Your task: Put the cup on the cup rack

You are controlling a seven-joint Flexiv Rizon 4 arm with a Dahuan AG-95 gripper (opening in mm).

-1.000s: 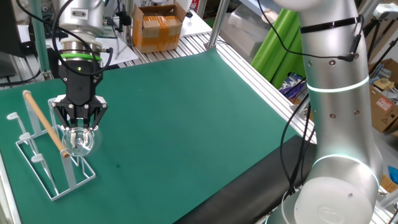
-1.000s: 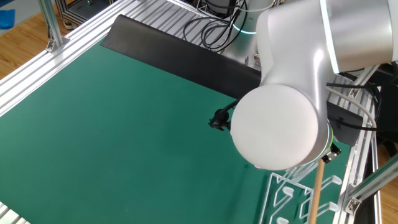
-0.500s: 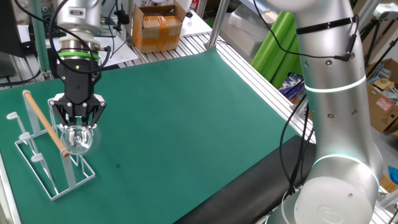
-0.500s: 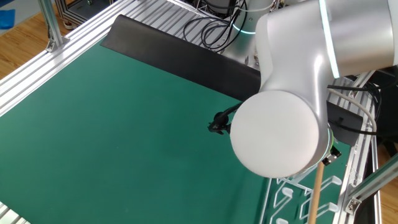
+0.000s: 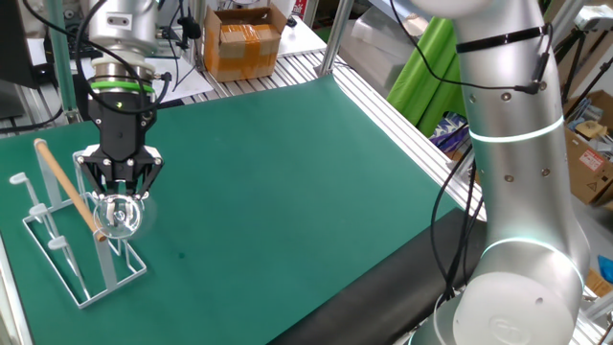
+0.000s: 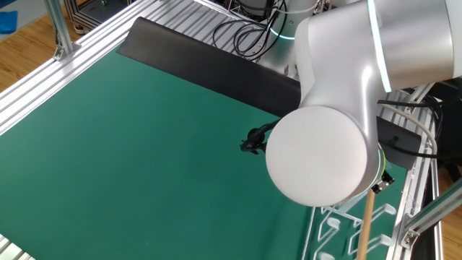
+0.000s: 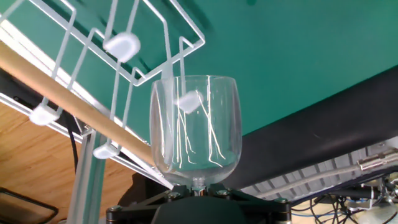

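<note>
Gripping the cup [image 5: 120,215] mouth-down, gripper [image 5: 119,195] jaws closed on its stem, over cup rack [image 5: 59,251] (peg at 12 o'clock).

One cup [image 7: 196,130] is showing, one rack [image 5: 67,257] with one wooden rod [image 5: 69,190], four peg tips [image 7: 123,43] counting in hand view. One arm [image 5: 508,144], one cardboard box [image 5: 241,40] sitting behind the table [image 5: 287,172].

Your gripper [image 5: 119,189] holds the cup [image 5: 120,215] against the cup rack [image 5: 67,244], its wooden rod [image 5: 69,190] just left. Right of it, the green mat [image 5: 287,172] lies open.
</note>
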